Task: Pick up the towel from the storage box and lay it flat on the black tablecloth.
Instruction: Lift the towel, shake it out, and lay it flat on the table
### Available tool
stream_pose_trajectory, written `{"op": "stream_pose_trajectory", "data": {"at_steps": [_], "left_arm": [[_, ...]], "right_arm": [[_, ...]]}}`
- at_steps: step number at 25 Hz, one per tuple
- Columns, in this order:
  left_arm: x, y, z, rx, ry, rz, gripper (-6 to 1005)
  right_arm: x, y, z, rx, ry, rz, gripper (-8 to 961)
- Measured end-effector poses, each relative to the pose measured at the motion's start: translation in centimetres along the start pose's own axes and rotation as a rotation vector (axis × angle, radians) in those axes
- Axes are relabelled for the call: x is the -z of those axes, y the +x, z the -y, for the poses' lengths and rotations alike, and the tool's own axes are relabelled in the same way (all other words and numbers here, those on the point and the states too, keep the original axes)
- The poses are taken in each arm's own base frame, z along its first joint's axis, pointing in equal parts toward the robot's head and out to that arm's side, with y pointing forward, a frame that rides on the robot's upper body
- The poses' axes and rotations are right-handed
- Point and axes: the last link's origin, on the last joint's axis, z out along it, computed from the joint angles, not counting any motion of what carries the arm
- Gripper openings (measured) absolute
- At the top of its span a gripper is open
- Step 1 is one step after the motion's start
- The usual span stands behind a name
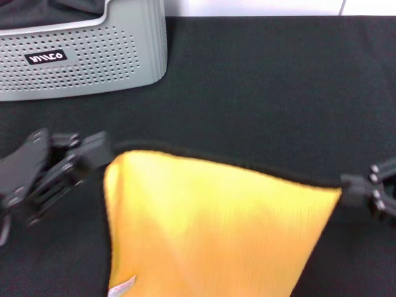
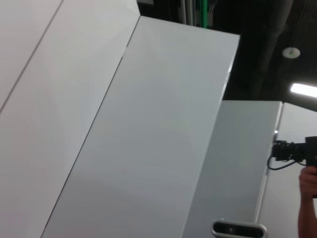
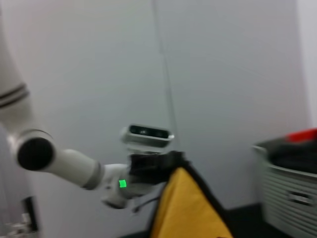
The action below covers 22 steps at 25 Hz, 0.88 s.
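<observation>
The towel (image 1: pixel 210 229), orange-yellow face up with a black stitched border and a small white tag at the bottom, hangs stretched between my two grippers above the black tablecloth (image 1: pixel 266 93). My left gripper (image 1: pixel 102 151) is shut on the towel's left top corner. At the right, my right gripper (image 1: pixel 346 189) is shut on the other top corner. The light grey perforated storage box (image 1: pixel 80 55) stands at the far left. In the right wrist view the towel (image 3: pixel 190 210) rises to a peak at the left gripper (image 3: pixel 166 161).
Dark cloth lies inside the storage box at its top rim (image 1: pixel 43 12). The right wrist view shows a bin's edge (image 3: pixel 290 183) with something red on it. A white wall panel (image 2: pixel 148 129) fills the left wrist view.
</observation>
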Motion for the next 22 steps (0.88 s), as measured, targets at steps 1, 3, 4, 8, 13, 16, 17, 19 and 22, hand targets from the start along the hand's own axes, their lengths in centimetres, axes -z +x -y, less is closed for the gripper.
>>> {"op": "stream_pose_trajectory", "data": {"at_steps": [1, 3, 4, 8, 13, 16, 17, 19, 22], "left_arm": [[-0.6, -0.4, 1.0, -0.002, 0.0, 0.007, 15], [-1.8, -0.8, 2.4, -0.022, -0.008, 0.028, 16], [-2.6, -0.9, 3.2, -0.042, -0.005, 0.046, 16], [-4.8, -1.1, 5.6, -0.089, 0.04, 0.088, 16], [-6.4, -0.8, 8.2, -0.165, 0.157, 0.08, 16], [-6.6, -0.9, 9.0, -0.203, 0.22, 0.072, 15], [-6.7, -1.0, 9.3, -0.216, 0.24, 0.073, 15], [-6.9, -1.3, 9.9, -0.252, 0.285, 0.085, 15], [-7.3, -2.0, 10.9, -0.302, 0.348, 0.119, 15]], "right_arm": [[0.0, 0.4, 0.8, -0.011, 0.022, -0.001, 6], [0.0, 1.2, 2.7, -0.025, 0.073, -0.006, 6], [-0.1, 1.4, 3.4, -0.026, 0.089, -0.005, 6], [-0.8, 2.0, 6.8, -0.026, 0.15, 0.008, 6], [-1.8, 2.1, 10.3, -0.024, 0.233, -0.003, 6], [-2.9, 2.1, 12.1, -0.013, 0.271, -0.032, 6], [-3.3, 2.1, 12.5, -0.009, 0.279, -0.047, 6], [-4.0, 2.3, 13.2, -0.008, 0.294, -0.077, 6], [-5.1, 2.8, 14.3, -0.017, 0.331, -0.121, 6]]}}
